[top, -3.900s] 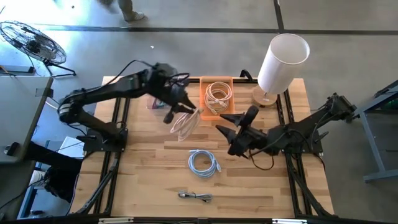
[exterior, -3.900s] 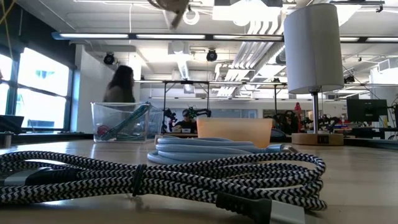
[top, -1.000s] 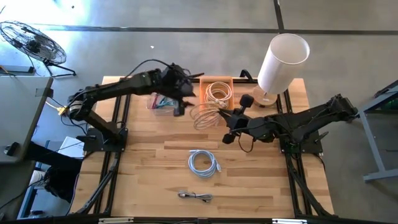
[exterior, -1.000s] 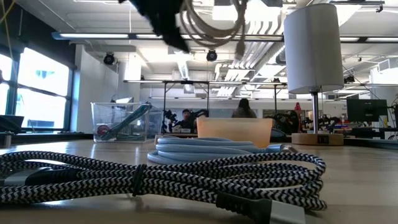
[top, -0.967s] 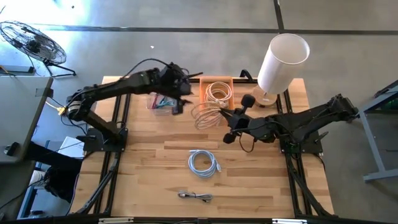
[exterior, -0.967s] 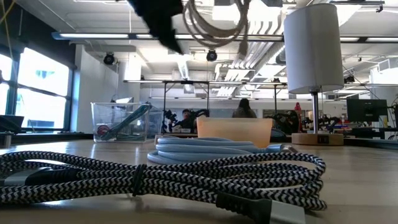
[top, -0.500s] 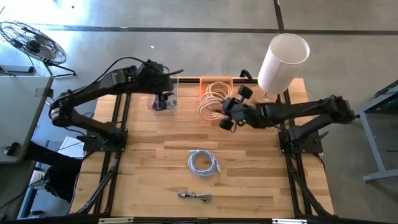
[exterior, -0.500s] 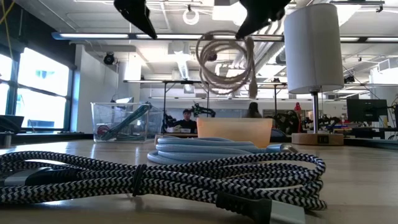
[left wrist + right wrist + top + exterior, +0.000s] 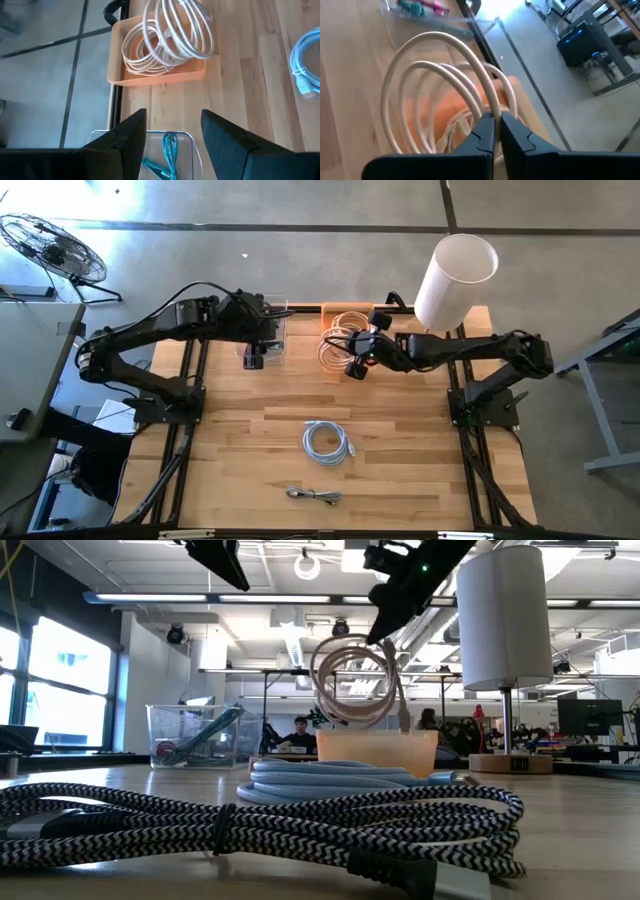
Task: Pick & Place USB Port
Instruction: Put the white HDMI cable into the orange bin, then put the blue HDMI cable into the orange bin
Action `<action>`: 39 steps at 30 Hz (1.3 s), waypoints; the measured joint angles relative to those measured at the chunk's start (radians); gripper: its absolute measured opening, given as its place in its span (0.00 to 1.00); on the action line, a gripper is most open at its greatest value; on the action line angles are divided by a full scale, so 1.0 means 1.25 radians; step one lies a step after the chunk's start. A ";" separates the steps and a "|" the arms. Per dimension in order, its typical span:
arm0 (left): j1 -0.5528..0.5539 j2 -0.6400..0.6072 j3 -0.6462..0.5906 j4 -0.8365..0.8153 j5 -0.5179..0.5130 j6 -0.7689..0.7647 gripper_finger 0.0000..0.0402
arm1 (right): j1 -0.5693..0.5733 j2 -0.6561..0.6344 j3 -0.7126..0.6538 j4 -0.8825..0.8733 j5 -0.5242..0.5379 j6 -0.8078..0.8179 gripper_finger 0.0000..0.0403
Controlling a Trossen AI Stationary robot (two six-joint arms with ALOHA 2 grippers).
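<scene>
1. Pale wooden plank table: one, carrying all the items below.
2. Dark robot arms: two. The right gripper is the nearer one to the work; the left gripper waits over the far-left part of the table, fingers spread and empty.
3. White cylindrical lamp on a wooden foot: one, at the far right corner.
4. Orange shallow plastic tray: one, far centre, already holding one cream cable bundle.
5. Clear plastic bin: one, far left, holding teal cable.
6. Cream coiled USB cable: one, pinched by the right gripper's closed fingers and hanging below them, its loops upright, over the near-left edge of the tray. The tray lies just to the far right of the coil, so the coming drop seems to need a short carry that way.
7. Light blue coiled cable: one, centre of the table.
8. Black-and-white braided cable: one, near edge.
</scene>
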 joint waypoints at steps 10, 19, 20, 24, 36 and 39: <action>-0.002 0.000 0.000 -0.025 -0.007 0.000 0.45 | -0.019 -0.024 0.000 0.037 0.012 -0.039 0.01; -0.002 0.000 0.000 -0.041 -0.025 0.000 0.45 | -0.063 -0.020 0.000 0.013 0.005 -0.041 0.01; -0.002 0.000 0.000 -0.041 -0.025 0.000 0.45 | -0.068 -0.020 0.000 0.006 0.005 -0.041 0.01; -0.002 0.000 0.000 -0.056 -0.025 0.000 0.45 | -0.084 -0.020 -0.030 0.000 -0.015 -0.023 0.01; -0.002 0.000 0.000 -0.080 -0.023 0.000 0.45 | -0.086 -0.019 -0.102 0.028 -0.061 0.066 0.20; -0.002 0.000 0.000 -0.080 -0.017 0.000 0.45 | -0.085 -0.019 -0.102 0.044 -0.060 0.069 0.28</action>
